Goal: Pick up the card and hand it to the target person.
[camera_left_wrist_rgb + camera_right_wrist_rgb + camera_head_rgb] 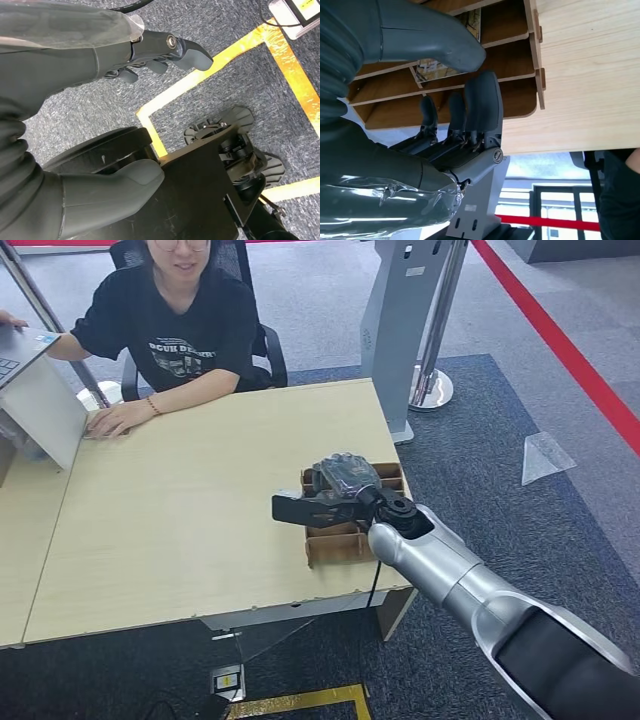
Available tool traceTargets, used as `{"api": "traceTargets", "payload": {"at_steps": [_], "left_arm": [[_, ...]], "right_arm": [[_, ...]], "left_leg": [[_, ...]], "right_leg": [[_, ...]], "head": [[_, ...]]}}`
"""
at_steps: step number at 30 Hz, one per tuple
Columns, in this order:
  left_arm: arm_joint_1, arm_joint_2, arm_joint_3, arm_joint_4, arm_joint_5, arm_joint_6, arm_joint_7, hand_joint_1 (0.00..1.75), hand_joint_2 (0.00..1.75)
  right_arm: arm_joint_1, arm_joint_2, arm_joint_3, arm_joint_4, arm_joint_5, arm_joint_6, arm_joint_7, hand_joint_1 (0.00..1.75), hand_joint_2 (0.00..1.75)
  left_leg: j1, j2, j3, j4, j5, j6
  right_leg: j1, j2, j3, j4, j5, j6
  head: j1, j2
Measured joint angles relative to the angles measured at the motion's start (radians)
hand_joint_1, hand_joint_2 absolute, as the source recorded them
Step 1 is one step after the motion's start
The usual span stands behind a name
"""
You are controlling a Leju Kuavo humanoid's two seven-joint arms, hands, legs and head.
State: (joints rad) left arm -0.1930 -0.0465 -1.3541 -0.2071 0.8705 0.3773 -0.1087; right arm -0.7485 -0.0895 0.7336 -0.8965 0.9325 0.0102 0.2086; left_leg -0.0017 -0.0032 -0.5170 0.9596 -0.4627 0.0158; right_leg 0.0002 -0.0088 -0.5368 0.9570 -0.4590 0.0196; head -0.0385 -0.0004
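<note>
I have the right robot hand (341, 490) spread over the slotted wooden holder (337, 547) at centre frame; the card (433, 70) looks thin, light, slippery, so I'd pinch its exposed edge.

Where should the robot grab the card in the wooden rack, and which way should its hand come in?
Probably by the card's exposed edge, pinched between thumb and fingers. It lies flat across the dividers of the wooden rack, with its face open to the hand. The right hand hovers there, so come in from above.
</note>
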Motion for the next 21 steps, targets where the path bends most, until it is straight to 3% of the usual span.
{"api": "traceTargets", "payload": {"at_steps": [21], "left_arm": [[0.001,0.000,0.000,0.000,0.000,-0.002,0.000,0.00,1.75]], "right_arm": [[-0.011,-0.008,0.015,-0.002,0.000,0.006,0.008,1.00,1.75]], "left_leg": [[0.000,0.000,0.000,0.000,0.000,0.000]], "right_leg": [[0.000,0.000,0.000,0.000,0.000,0.000]], "head": [[0.000,0.000]]}}
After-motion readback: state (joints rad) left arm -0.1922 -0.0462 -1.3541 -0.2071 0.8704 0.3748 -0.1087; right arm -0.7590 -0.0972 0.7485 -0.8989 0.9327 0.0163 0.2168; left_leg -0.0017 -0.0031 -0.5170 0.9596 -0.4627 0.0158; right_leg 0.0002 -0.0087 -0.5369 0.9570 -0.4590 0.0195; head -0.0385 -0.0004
